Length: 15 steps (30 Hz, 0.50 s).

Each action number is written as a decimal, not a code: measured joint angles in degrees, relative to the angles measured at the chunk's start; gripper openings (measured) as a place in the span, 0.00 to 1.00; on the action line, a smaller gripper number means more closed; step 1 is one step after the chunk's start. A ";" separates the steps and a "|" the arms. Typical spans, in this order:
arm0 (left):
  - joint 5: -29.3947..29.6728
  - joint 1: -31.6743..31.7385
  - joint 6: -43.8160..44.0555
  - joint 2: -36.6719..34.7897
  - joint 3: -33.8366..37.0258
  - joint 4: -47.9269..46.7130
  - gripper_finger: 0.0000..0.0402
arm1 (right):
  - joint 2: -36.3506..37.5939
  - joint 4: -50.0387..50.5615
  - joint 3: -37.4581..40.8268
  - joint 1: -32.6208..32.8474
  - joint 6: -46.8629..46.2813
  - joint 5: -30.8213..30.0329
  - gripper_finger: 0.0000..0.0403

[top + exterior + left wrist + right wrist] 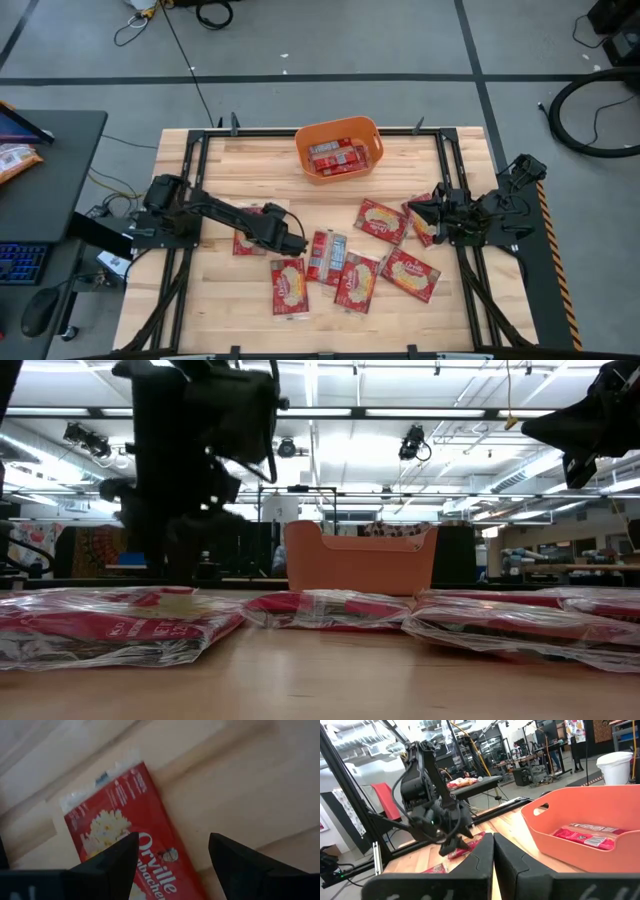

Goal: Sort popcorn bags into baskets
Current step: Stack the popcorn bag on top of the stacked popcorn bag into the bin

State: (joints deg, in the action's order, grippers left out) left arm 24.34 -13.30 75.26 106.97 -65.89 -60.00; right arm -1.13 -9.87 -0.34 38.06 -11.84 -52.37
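- Where the wooden table point(220, 310) meets its far edge, stands an orange plastic tub with rounded corners and rolled rim point(339, 150), holding a few flat red popcorn packets point(336, 157).
- Well beyond both grippers, that tub.
- Left gripper point(297, 243) stretched low toward the table's middle, fingers point(112, 862) spread, hovering over one red packet with white lettering point(125, 832).
- Right gripper point(416, 210) raised at the right side, fingers pressed together, empty.
- Between the grippers, scattered loose packets point(382, 221).
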 joint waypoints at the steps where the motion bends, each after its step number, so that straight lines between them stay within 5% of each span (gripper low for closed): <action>1: -0.93 0.01 -0.07 0.64 0.00 0.03 0.60 | 0.00 0.03 0.00 0.01 0.00 0.01 0.04; 9: -9.09 0.65 -2.72 3.05 1.61 0.72 0.53 | 0.00 0.04 0.00 0.00 0.00 0.01 0.04; 15: -11.30 0.66 -5.86 3.18 2.23 0.34 0.32 | 0.00 0.04 0.00 0.01 0.00 0.01 0.04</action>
State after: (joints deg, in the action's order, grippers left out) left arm 13.03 -12.64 69.40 110.15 -63.66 -59.66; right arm -1.13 -9.82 -0.34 38.06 -11.84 -52.36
